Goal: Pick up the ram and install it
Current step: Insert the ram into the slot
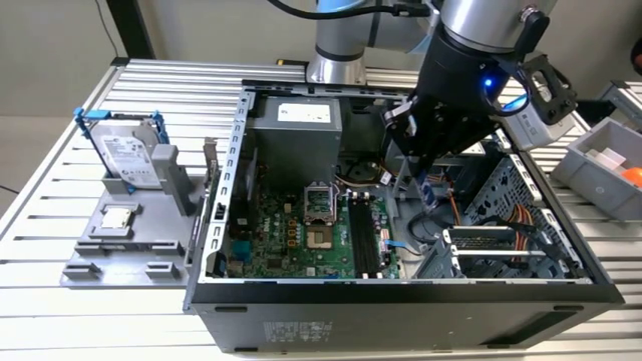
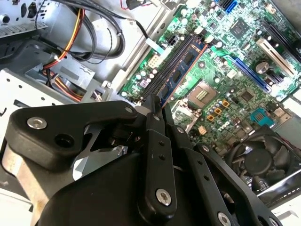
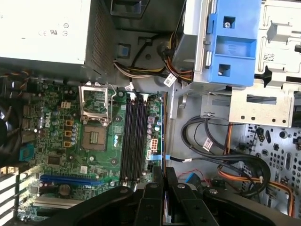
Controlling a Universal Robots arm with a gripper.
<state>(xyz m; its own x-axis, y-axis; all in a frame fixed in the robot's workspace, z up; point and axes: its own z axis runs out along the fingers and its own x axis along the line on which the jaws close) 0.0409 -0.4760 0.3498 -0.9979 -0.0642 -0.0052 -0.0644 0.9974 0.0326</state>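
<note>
One ram point(image 2: 183, 63), and it's clamped in my hand point(image 2: 160, 106), jaws narrow on one end so the stick hangs below them. Pick-up is done, install isn't. The exterior view has the ram over the open case point(image 1: 401, 289), to the right of the motherboard point(image 3: 51, 155). In the first wrist view I see it edge-on, lined up lengthwise with the slots point(image 3: 134, 141) and just beside the bank rather than over a slot. It doesn't look seated. Its lower edge is hanging clear of the board. I count four slots, all dark, and they look empty as far as I can judge. What's left is getting the stick into a slot and pushed home. One CPU socket point(image 3: 94, 136) sits beside the slots with its frame open and nothing in it that I can make out. Outside the case, on the exterior view's left, one grey fixture point(image 1: 110, 263) sits on the desk point(image 1: 101, 331). It carries one hard drive point(image 1: 128, 154) standing upright and one CPU chip point(image 1: 119, 218) lying flat in front of it, both well apart from my hand.
</note>
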